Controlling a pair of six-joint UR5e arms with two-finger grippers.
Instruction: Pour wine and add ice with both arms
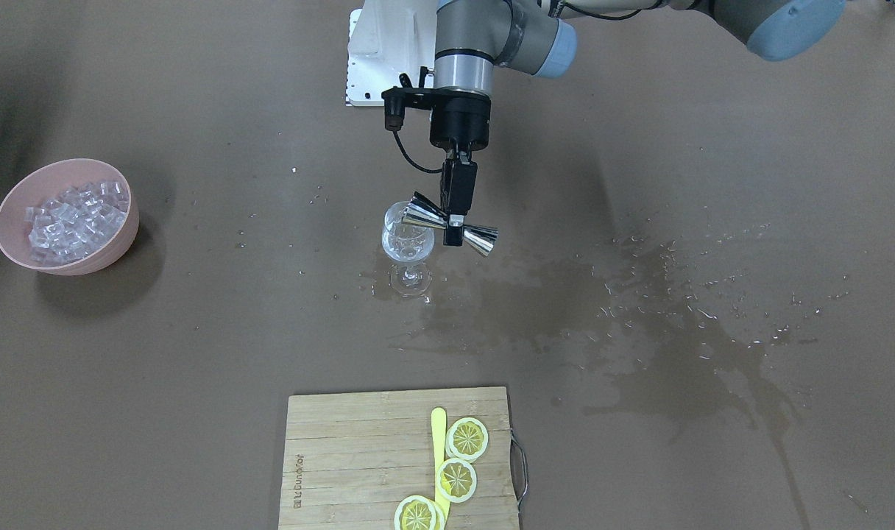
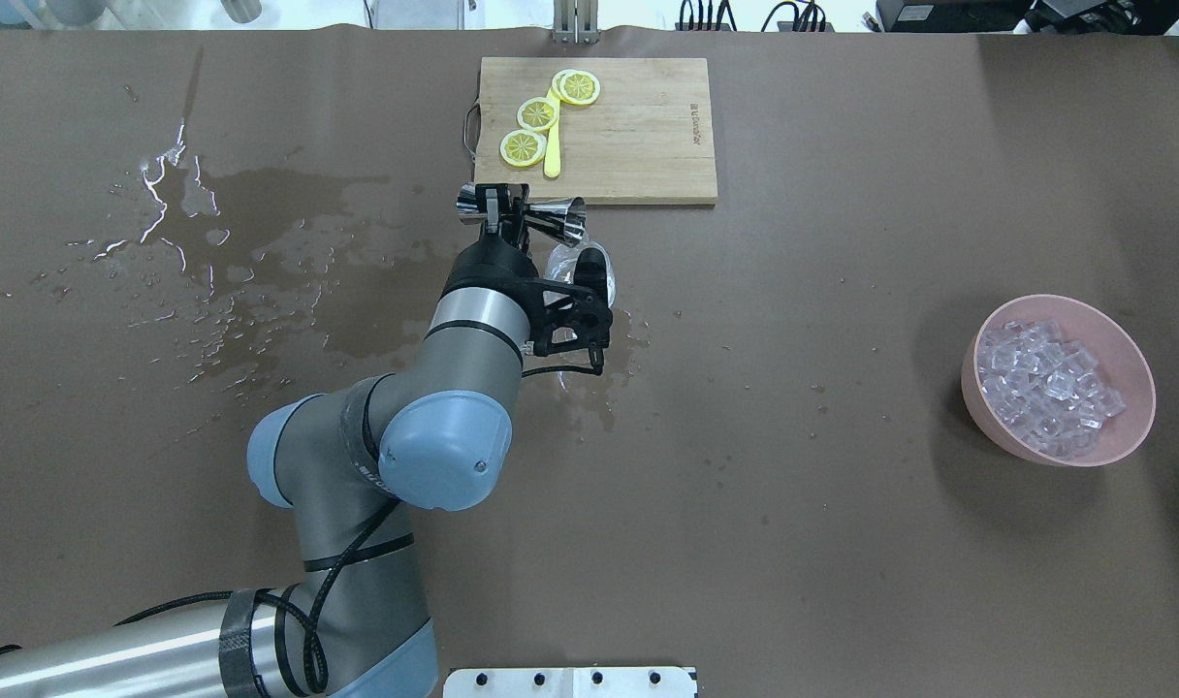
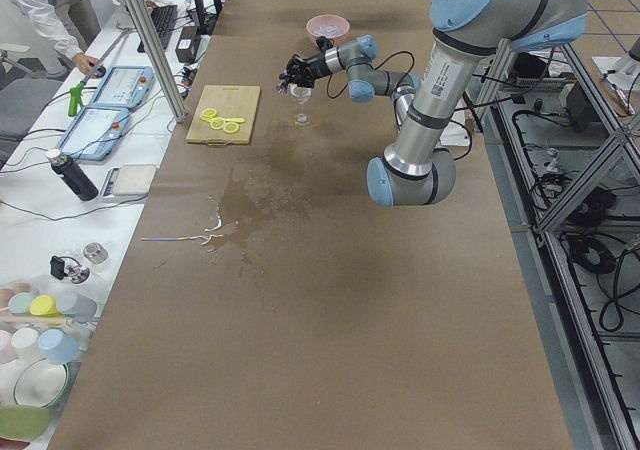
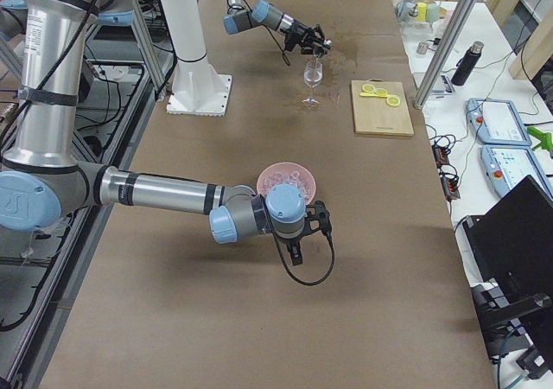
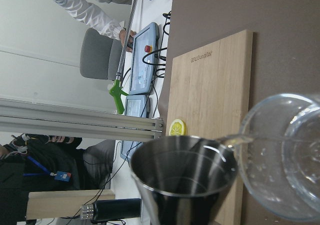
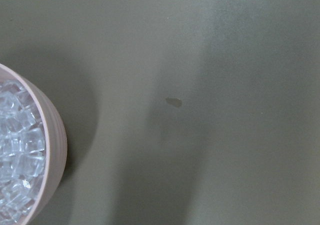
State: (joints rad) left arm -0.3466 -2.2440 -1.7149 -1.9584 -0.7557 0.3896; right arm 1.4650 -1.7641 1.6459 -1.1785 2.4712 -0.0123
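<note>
Wine [image 5: 235, 141], clear thin trickle | leaves silver double-cone steel jigger [image 1: 483, 240], long axis level, crosswise to left gripper [image 1: 455, 230] clamped on its waist | clear stemmed glass [image 1: 405, 243] beneath mouth | clear ice cubes [image 1: 76, 213], pink bowl [image 1: 116, 246]: beside right gripper [image 4: 298, 233], jaws' state cannot be told

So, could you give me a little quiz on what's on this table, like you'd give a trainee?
1. True or false: the left gripper holds a metal jigger tipped over the wine glass.
2. How many lemon slices lie on the cutting board?
3. Where is the ice? A) on the cutting board B) in the pink bowl C) in the jigger

Key: 1 true; 2 four; 3 B.
</note>
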